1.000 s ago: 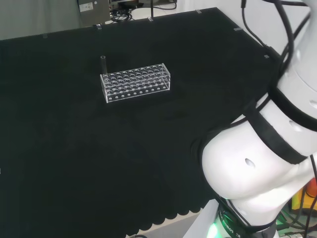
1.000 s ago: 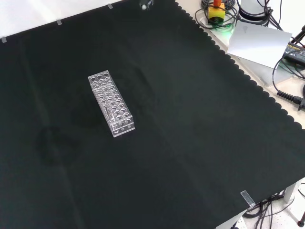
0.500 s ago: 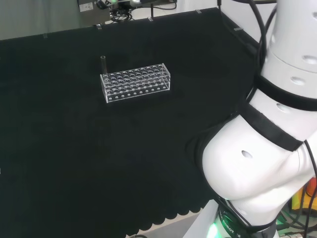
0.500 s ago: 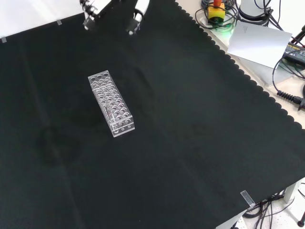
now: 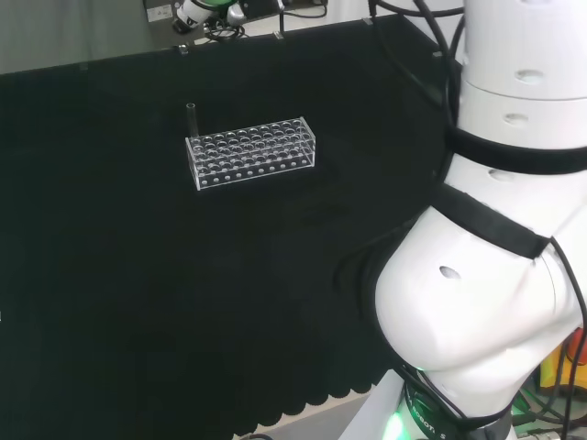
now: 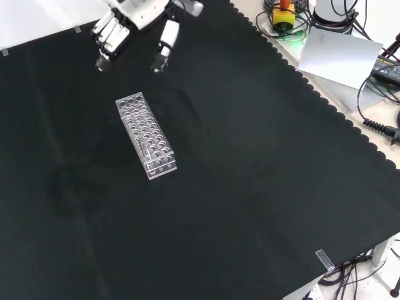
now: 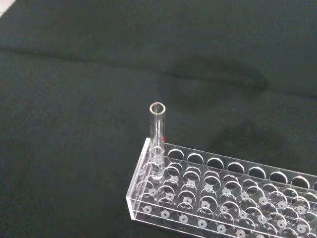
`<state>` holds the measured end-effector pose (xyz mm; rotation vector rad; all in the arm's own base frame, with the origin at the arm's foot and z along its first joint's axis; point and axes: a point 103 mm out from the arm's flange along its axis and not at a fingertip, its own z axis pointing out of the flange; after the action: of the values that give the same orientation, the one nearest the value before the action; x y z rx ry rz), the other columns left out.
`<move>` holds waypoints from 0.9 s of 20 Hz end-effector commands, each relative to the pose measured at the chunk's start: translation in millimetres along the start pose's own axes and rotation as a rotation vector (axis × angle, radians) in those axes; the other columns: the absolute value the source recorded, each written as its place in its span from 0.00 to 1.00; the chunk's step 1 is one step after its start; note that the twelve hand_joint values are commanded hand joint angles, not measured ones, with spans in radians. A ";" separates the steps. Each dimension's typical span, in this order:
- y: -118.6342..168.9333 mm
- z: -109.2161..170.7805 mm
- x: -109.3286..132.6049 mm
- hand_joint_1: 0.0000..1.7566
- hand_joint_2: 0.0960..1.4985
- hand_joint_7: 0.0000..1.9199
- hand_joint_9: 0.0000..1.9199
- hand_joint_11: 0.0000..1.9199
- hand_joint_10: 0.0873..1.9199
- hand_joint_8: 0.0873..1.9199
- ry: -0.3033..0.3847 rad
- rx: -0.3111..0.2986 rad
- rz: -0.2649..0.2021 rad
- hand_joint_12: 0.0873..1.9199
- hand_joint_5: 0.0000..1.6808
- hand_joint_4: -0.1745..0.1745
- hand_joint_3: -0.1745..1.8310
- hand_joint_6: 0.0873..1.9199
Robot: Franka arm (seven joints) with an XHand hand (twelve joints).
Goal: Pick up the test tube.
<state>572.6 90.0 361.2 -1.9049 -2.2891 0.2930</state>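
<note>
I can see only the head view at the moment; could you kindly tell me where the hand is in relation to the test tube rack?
Observer: In the front view the hand is past the upper end of the test tube rack, apart from it.
Operator: Are its fingers open?
Observer: Yes, relaxed and spread, holding nothing.
Operator: And the test tube?
Observer: The wrist view shows the test tube in a corner hole, with a red mark on its side.

clear rack [image 6: 145, 135]: mid surface, toward left edge in front view | black cloth [image 6: 250, 175]: covers surface, scalloped edge
</note>
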 end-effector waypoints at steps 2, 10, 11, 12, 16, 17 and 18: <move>36.8 25.9 -10.0 0.38 0.73 0.20 0.15 0.06 0.47 0.45 -0.034 0.098 0.010 0.82 0.18 0.22 0.00 0.00; 60.6 53.8 -15.8 0.39 0.73 0.22 0.16 0.05 0.46 0.45 -0.043 0.163 0.006 0.82 0.20 0.20 0.00 0.00; 62.3 57.7 -16.1 0.39 0.73 0.22 0.16 0.05 0.46 0.45 -0.043 0.172 0.005 0.82 0.20 0.20 0.00 0.00; 63.6 62.2 -16.6 0.39 0.73 0.22 0.16 0.05 0.46 0.45 -0.044 0.182 0.005 0.82 0.20 0.20 0.00 0.00; 63.8 77.4 -17.7 0.39 0.72 0.22 0.16 0.05 0.46 0.45 -0.043 0.214 0.001 0.82 0.21 0.19 0.00 0.00; 63.0 80.8 -17.4 0.39 0.72 0.23 0.17 0.05 0.46 0.45 -0.040 0.221 0.000 0.82 0.21 0.19 0.00 0.00; 61.7 84.4 -16.9 0.39 0.72 0.23 0.17 0.05 0.46 0.45 -0.032 0.226 0.000 0.82 0.21 0.19 0.00 0.00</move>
<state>620.8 82.1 276.3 -1.8234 -2.1908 0.5322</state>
